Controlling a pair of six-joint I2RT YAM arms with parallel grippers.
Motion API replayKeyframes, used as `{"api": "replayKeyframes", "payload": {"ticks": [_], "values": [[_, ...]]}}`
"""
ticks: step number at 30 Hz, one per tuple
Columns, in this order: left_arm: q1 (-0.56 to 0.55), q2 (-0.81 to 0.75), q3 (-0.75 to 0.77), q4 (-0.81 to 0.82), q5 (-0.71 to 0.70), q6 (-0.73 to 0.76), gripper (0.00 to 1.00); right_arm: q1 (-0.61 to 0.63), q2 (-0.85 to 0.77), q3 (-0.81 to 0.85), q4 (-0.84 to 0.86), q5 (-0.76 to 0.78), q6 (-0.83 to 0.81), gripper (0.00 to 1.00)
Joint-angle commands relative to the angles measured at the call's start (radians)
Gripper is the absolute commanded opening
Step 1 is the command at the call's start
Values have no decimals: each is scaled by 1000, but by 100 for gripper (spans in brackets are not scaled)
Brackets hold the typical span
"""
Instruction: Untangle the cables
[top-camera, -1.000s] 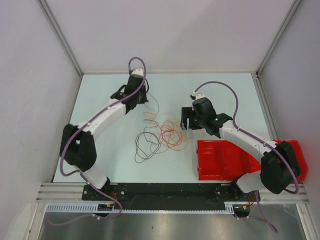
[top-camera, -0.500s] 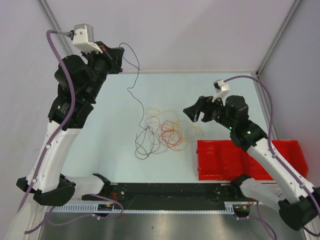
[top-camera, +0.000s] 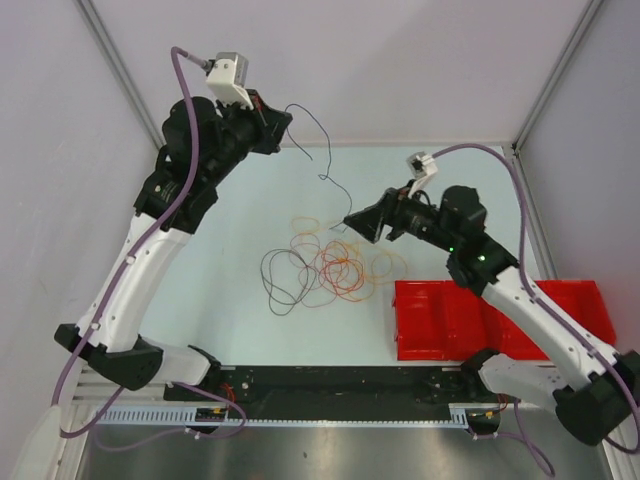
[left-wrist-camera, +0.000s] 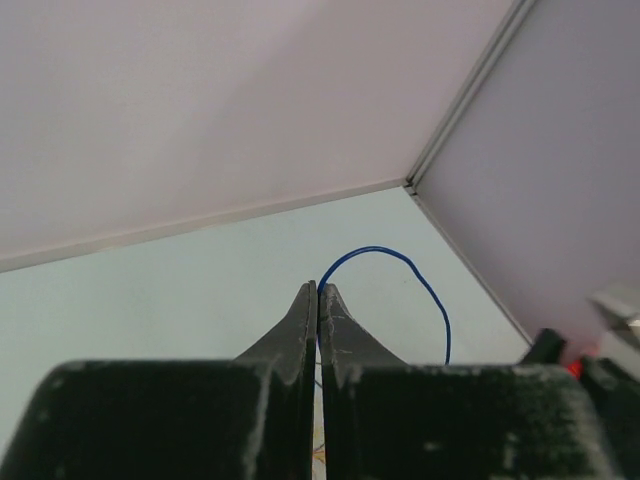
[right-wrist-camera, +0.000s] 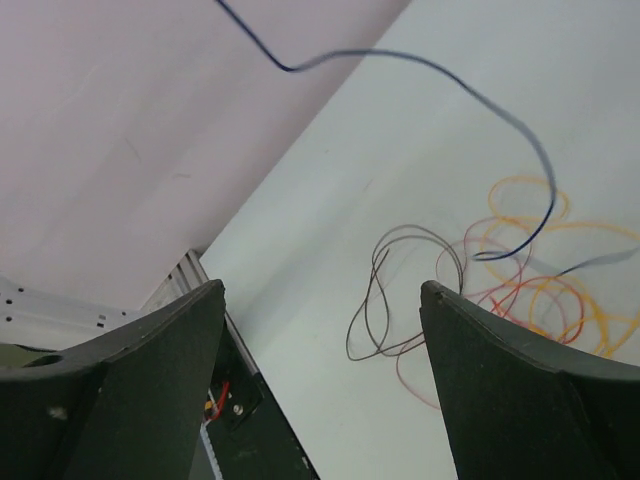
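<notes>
Closed tight, the left gripper's (top-camera: 278, 122) jaws pinch one hair-thin dark blue cable (top-camera: 329, 150). The left wrist view shows the two matte black, grainy fingers (left-wrist-camera: 300, 330) pressed flat together into a wedge, with the cable (left-wrist-camera: 400, 256) springing from their tips in a smooth arch and dropping away to the right of them. The overhead view adds what that view misses: this strand hangs in a kinked line down from the raised jaws toward the right gripper (top-camera: 360, 222).

Those right jaws stand wide apart and hold nothing. In the right wrist view the two broad, dark, rounded fingers (right-wrist-camera: 130, 390) frame the pale, smooth table (right-wrist-camera: 330, 180). The blue cable (right-wrist-camera: 480, 95) crosses above and between them, then hooks down at its end. Whether it touches the heap cannot be told.

Ahead of and below the right jaws lies the rest of the cables (top-camera: 335, 268), loose thread-like rings of orange, red and yellow, with dark grey loops (right-wrist-camera: 380, 290) on the side nearer the left arm. Only the overhead view shows a glossy red bin (top-camera: 470, 320) behind the right jaws.
</notes>
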Motion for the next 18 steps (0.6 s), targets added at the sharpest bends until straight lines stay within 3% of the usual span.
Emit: {"api": "replayKeyframes", "payload": {"ticks": [1,9,18], "values": [[-4,-48,0,56,76,-12,0,51,101,17,103,51,68,83],[-6,-63,-24,53,188,26,0,49,181,20,224,61,51,85],[-6,-69,1,17,279,57,0,26,182,45,272,-63,-30,89]]}}
